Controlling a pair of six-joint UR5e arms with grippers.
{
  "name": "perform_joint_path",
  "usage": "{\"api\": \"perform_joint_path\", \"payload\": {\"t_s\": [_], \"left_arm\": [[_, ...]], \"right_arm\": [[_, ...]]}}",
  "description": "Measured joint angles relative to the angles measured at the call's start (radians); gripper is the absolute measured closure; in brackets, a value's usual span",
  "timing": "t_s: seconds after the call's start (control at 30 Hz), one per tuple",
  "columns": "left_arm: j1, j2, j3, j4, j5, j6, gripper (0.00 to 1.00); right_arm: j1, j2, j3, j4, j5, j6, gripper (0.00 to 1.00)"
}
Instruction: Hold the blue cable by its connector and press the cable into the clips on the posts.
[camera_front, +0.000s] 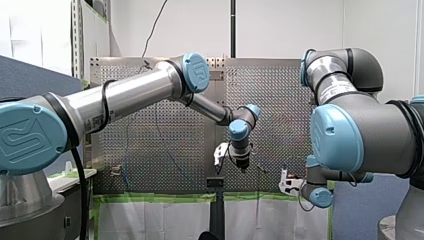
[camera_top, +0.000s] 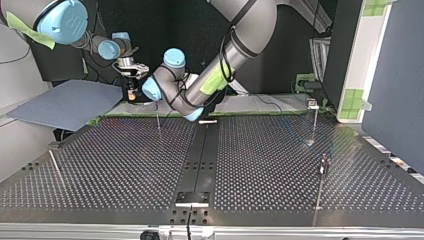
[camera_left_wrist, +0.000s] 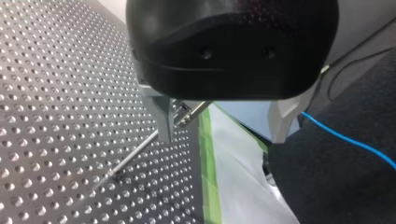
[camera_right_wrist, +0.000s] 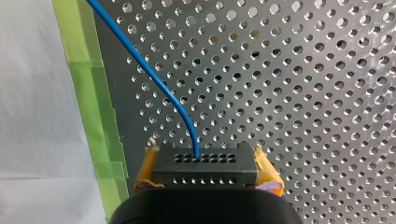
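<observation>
Between the yellow pads (camera_right_wrist: 145, 170) of my right gripper (camera_right_wrist: 208, 171) sits the one black connector (camera_right_wrist: 205, 164), clamped from both sides. A single blue cable (camera_right_wrist: 154, 78) leaves its upper face and curves away over the perforated table (camera_right_wrist: 303, 93), close beside a strip of green tape (camera_right_wrist: 79, 70). The connector's face has rows of small round holes and no writing that I can see.

Two arms are in view. My left gripper (camera_left_wrist: 223, 129) hangs with its two metal fingers (camera_left_wrist: 164, 122) spread apart and nothing between them. One thin post (camera_left_wrist: 135, 156) with a clip (camera_left_wrist: 184, 114) at its tip lies just beside one finger. Whether they touch I cannot tell.

In the top view I count four thin posts on the table:
- one (camera_top: 159, 119) near the middle, below my left arm's wrist
- two (camera_top: 314, 122) (camera_top: 322, 182) at the view's right
- one (camera_top: 56, 169) at its left

The farther right-hand post has a small clip on top.

The arms' blue joint caps (camera_front: 25, 137) bear a raised emblem. A pale label (camera_front: 336, 93) on my right arm is too small to read
</observation>
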Motion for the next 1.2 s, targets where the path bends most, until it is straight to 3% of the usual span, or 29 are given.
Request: {"api": "perform_joint_path", "payload": {"t_s": [0.47, 0.67, 1.03, 1.2], "left_arm": [[0.005, 0.000, -0.072, -0.127, -0.015, 0.007, 0.00], [0.004, -0.004, -0.076, -0.179, -0.013, -0.002, 0.00], [0.002, -0.031, -0.054, -0.278, 0.045, -0.045, 0.00], [0.006, -0.033, -0.045, -0.289, 0.070, -0.082, 0.00]], "right_arm": [[0.002, 0.000, 0.000, -0.001, 0.002, 0.000, 1.00], [0.002, 0.000, 0.000, -0.002, 0.002, 0.000, 1.00], [0.004, 0.000, -0.001, -0.002, 0.002, 0.000, 1.00], [0.004, 0.000, -0.001, -0.005, 0.002, 0.000, 1.00]]}}
